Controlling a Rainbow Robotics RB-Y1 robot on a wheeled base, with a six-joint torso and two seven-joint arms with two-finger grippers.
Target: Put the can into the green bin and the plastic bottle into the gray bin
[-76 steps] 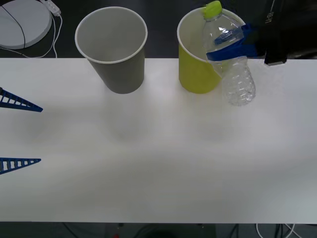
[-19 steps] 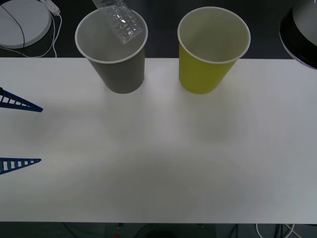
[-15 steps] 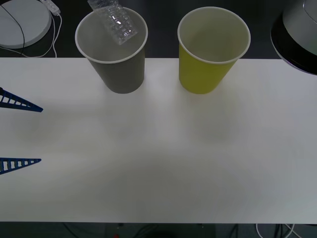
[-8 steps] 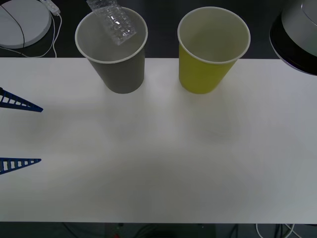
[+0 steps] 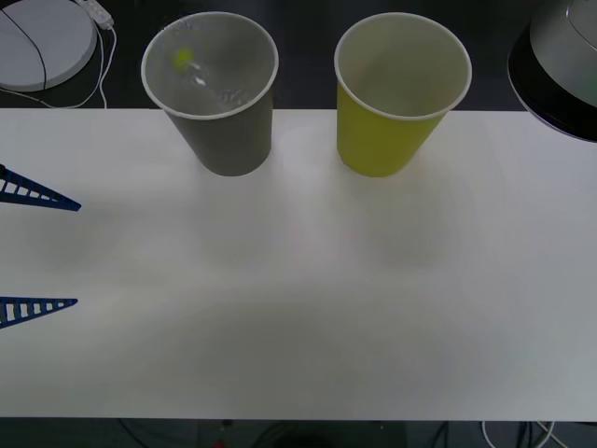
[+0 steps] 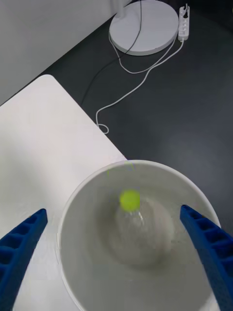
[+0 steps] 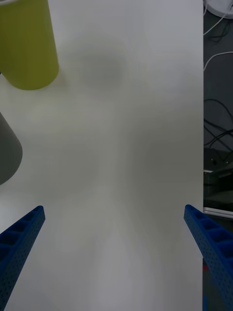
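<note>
The spread, empty right gripper (image 6: 116, 272) hovers above the gray bin (image 6: 138, 238) holding the plastic bottle (image 6: 138, 228).

Both grippers, left gripper (image 7: 114, 257) and right gripper (image 6: 116, 257), carry blue tapered fingers (image 5: 37, 194) with ladder-like ribbed cut-outs along their length.

From my console this looks like a lab or test room: a plain white table (image 5: 298, 308), dark floor, loose white cables (image 6: 127, 92), a power strip (image 6: 184, 23) and a round white stand base (image 6: 143, 26).
</note>
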